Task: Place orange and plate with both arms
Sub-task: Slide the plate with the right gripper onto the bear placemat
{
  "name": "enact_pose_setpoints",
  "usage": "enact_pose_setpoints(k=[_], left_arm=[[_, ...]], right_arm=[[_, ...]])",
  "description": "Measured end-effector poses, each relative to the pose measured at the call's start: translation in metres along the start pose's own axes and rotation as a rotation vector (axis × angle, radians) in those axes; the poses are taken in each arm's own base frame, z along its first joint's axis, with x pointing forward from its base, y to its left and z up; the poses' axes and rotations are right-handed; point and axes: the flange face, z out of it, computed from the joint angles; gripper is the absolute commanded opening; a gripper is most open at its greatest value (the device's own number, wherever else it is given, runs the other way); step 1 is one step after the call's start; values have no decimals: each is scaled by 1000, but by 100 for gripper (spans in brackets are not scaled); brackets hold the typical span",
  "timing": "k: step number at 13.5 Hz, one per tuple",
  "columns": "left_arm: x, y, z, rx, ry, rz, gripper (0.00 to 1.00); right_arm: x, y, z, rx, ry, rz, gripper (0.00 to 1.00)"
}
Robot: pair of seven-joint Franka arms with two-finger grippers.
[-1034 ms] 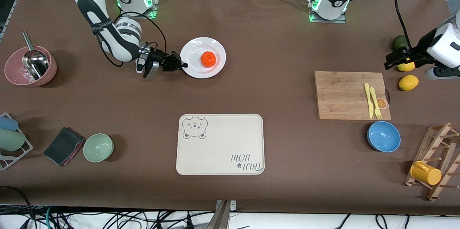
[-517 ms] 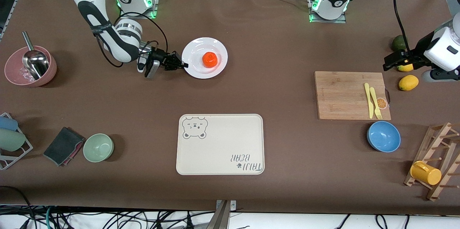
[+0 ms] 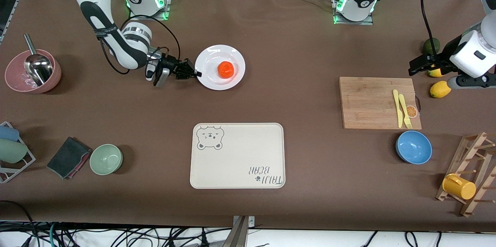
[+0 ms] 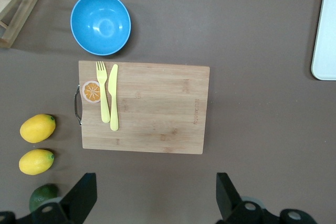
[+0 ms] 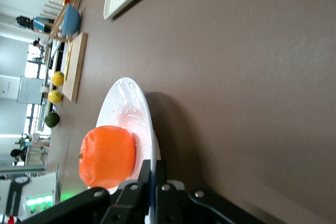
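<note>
- Brown tabletop [image 3: 302,45] carrying everything, both arm bases lining its edge away from the front camera.
- Lying on the tabletop toward the right arm's end, near that base-side edge: the plate [image 3: 219,67], white and round, seen edge-on in the right wrist view [image 5: 126,124].
- Sitting on the plate, about at its middle: the orange [image 3: 226,69], also showing in the right wrist view [image 5: 107,156].
- Reaching in low from the right arm's end: the right gripper [image 3: 195,73], fingers pressed together on the plate's rim [image 5: 152,182], pinching it at the edge facing the right arm's end.
- Hanging in the air at the left arm's end of the tabletop: the left gripper [image 3: 416,68], fingers spread wide apart [image 4: 79,198] and holding nothing, over bare tabletop just beside the two lemons [image 3: 440,88] and the lime [image 3: 430,46].
- Lying near the left arm's end: the cutting board [image 3: 379,102], bearing a yellow fork [image 3: 404,110] and a yellow knife [image 3: 397,107] side by side.
- Standing nearer the front camera than the cutting board: the blue bowl [image 3: 414,147].
- Resting mid-table toward the camera-side edge: the cream tray [image 3: 237,155], well apart from the plate.
</note>
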Motion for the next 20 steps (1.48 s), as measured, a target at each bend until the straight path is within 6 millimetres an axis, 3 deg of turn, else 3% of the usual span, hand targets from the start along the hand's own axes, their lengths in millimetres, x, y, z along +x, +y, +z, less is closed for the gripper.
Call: enact_pose_setpoints(k=[5,8,10,15,17,20], left_arm=[[1,3,4,1,-10,5,100],[2,5,5,2,-12,8,100],[2,5,6,2,-14,9,100],[3,7,8,3,-19,13,100],[3,8,8,3,-20,13,100],[3,8,9,3,-21,14,100]], right_arm=[[70,-26,-5,39,96,99,0],[126,-48,-8,69,112,148,0],[165,-53,-2,91,114,181,0],[242,-19,36,69,115,220,0],[254,-9,53,42,104,224,0],[265,-2,60,9,90,214,0]])
